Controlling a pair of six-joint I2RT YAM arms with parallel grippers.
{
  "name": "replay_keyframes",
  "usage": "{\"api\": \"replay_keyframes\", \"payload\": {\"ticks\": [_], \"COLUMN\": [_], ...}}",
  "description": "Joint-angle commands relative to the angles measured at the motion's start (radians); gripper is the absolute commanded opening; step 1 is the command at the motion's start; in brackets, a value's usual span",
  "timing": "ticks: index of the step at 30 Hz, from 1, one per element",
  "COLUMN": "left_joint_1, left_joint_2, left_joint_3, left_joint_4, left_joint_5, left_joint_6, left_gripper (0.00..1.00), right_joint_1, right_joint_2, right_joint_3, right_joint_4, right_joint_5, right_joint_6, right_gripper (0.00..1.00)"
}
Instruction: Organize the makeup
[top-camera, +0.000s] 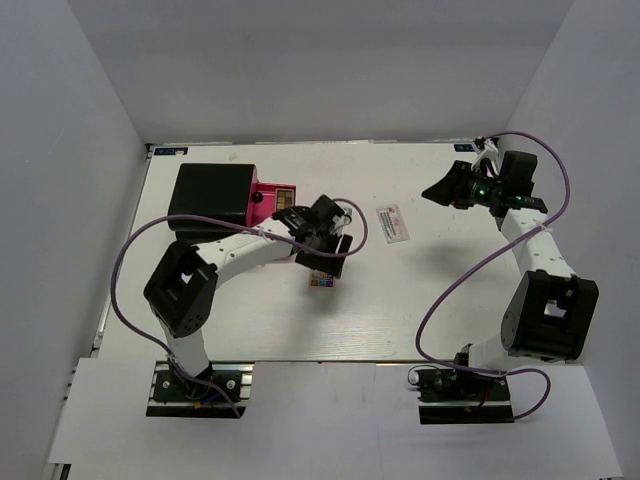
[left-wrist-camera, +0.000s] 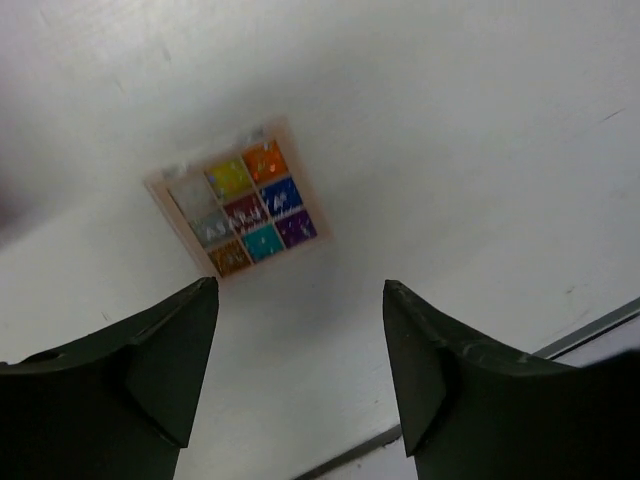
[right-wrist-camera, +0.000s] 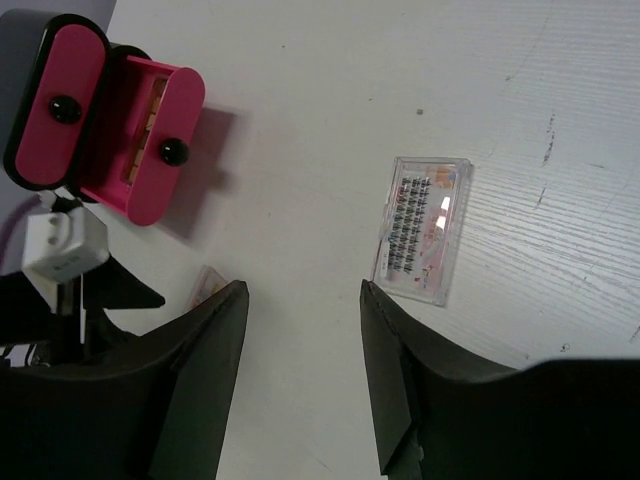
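The multicoloured square palette (top-camera: 322, 280) lies flat on the table, just in front of my left gripper (top-camera: 336, 246). In the left wrist view the palette (left-wrist-camera: 243, 208) is beyond the open, empty left gripper (left-wrist-camera: 300, 288). The white red-printed packet (top-camera: 393, 223) lies mid-table, and it also shows in the right wrist view (right-wrist-camera: 422, 228). My right gripper (top-camera: 441, 190) hovers to the right of it, and the right wrist view shows this gripper (right-wrist-camera: 303, 290) open and empty. A brownish item (right-wrist-camera: 154, 108) lies in the open pink drawer (right-wrist-camera: 145, 140). The other cosmetics are out of view.
The large black box (top-camera: 210, 195) stands at the back left with its lower pink drawer (top-camera: 272, 205) pulled out toward the left gripper. Its upper pink drawer (right-wrist-camera: 55, 95) is closed. Grey walls enclose the table (top-camera: 300, 330) on three sides.
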Motion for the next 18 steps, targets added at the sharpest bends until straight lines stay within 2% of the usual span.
{"api": "replay_keyframes", "payload": {"ticks": [1, 5, 6, 18], "left_joint_1": [-0.04, -0.07, -0.07, -0.081], "left_joint_2": [-0.014, 0.024, 0.032, 0.146], "left_joint_3": [-0.027, -0.047, -0.048, -0.036], "left_joint_4": [-0.074, -0.068, -0.062, -0.013], "left_joint_5": [-0.11, -0.254, -0.259, -0.308], "left_joint_6": [-0.129, -0.2, -0.205, -0.228], "left_gripper": [0.78, 0.8, 0.85, 0.88], "right_joint_1": [0.007, 0.012, 0.01, 0.009], "right_joint_2": [0.004, 0.007, 0.005, 0.01], "right_joint_3": [0.02, 0.02, 0.02, 0.015], "right_joint_4": [0.005, 0.003, 0.003, 0.0], "right_joint_5": [-0.018, -0.016, -0.015, -0.015], "right_joint_6": [-0.013, -0.012, -0.01, -0.013], "right_gripper": [0.55, 0.57, 0.57, 0.58]}}
